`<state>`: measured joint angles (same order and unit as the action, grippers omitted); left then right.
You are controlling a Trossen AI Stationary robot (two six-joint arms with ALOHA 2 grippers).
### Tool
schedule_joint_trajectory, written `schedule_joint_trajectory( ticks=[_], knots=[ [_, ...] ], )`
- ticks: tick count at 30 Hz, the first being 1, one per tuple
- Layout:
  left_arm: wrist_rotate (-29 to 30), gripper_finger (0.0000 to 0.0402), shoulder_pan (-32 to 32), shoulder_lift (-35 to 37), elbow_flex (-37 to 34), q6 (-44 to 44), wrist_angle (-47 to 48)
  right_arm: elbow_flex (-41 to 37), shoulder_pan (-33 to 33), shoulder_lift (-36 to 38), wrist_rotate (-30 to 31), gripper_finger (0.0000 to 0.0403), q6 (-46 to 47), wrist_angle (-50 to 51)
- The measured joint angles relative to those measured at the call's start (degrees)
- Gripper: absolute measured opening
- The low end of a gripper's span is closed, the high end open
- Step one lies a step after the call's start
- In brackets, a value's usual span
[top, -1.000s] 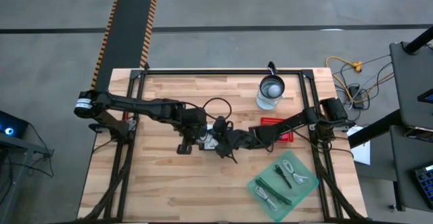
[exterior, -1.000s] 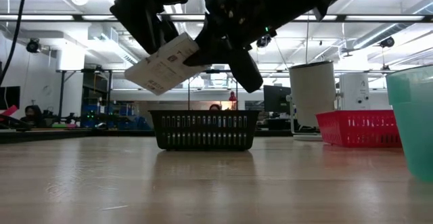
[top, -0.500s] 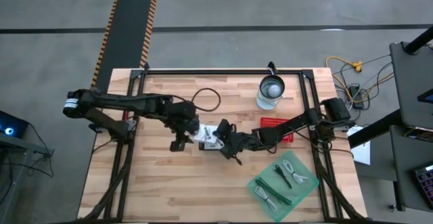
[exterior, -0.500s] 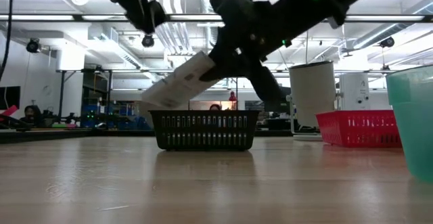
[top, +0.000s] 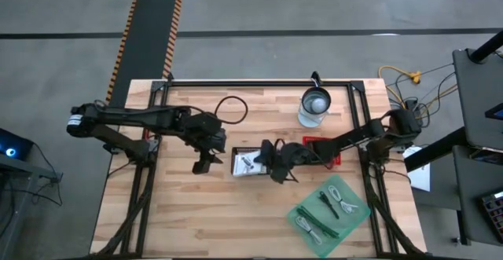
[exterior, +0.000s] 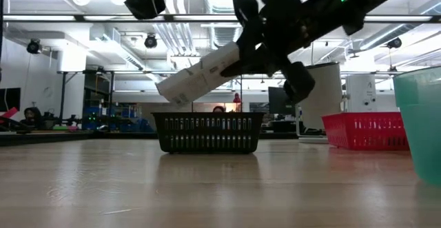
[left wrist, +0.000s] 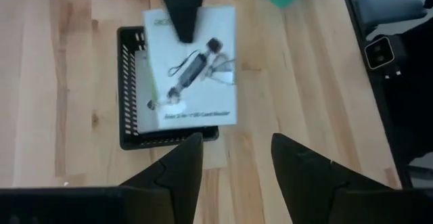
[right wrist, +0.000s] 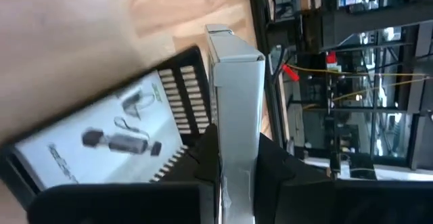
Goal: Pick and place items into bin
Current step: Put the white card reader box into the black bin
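Right gripper (top: 263, 156) is clamped shut on the edge of a white printed box (exterior: 207, 73), and I see it holding that box tilted in the air directly above the black wire basket (exterior: 208, 131) at mid-table, not touching its rim; another white printed card (right wrist: 101, 139) already lies flat inside the basket. My left gripper (left wrist: 233, 160) hangs empty beside the basket with its fingers parted. Off by the table's near right corner I see the green tray (top: 330, 210) with coiled white cables (top: 343, 197) and a dark stick (top: 328, 205) on it
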<state>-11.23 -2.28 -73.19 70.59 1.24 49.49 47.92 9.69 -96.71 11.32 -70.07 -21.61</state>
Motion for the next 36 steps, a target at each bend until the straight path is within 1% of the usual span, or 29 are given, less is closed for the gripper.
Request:
schedule_joint_trajectory(
  ticks=[2, 4, 7, 9, 18, 21, 28, 36],
  knots=[
    [0.07, 0.016, 0.0, -0.42, -0.01, -0.04, -0.15, -0.07, -1.17, 0.0, -1.28, 0.0031, -0.43, 0.0],
    [0.19, 0.016, 0.0, -1.09, -0.02, -0.05, -0.06, -0.15, -2.01, 0.0, -0.9, 0.0031, -0.86, 0.17],
    [0.2, 0.016, 0.02, -1.6, -0.02, -0.09, -0.05, -0.15, -3.15, 0.0, -2.45, 0.0031, -1.06, 0.28],
    [0.4, 0.016, 0.02, -1.92, -0.02, -0.11, -0.03, -0.15, -3.57, 0.0, -2.46, 0.0031, -1.99, 1.01],
    [0.72, 0.016, 0.02, -2.25, -0.04, -0.14, -0.05, -0.17, -3.91, 0.0, -2.43, 0.0034, -5.0, 2.14],
    [0.89, 0.016, 0.02, -2.25, -0.04, -0.3, -0.06, -0.17, -4.06, 0.0, -2.61, 0.0042, -5.17, 2.13],
    [1.04, 0.016, 0.02, -2.32, -0.04, -0.66, -0.08, -0.17, -4.41, 0.0, -2.65, 0.0037, -5.88, 2.11],
    [1.05, 0.016, 0.02, -2.32, -0.04, -0.66, -0.1, -0.17, -4.92, 0.0, -2.85, 0.0046, -5.98, 2.13]
  ],
)
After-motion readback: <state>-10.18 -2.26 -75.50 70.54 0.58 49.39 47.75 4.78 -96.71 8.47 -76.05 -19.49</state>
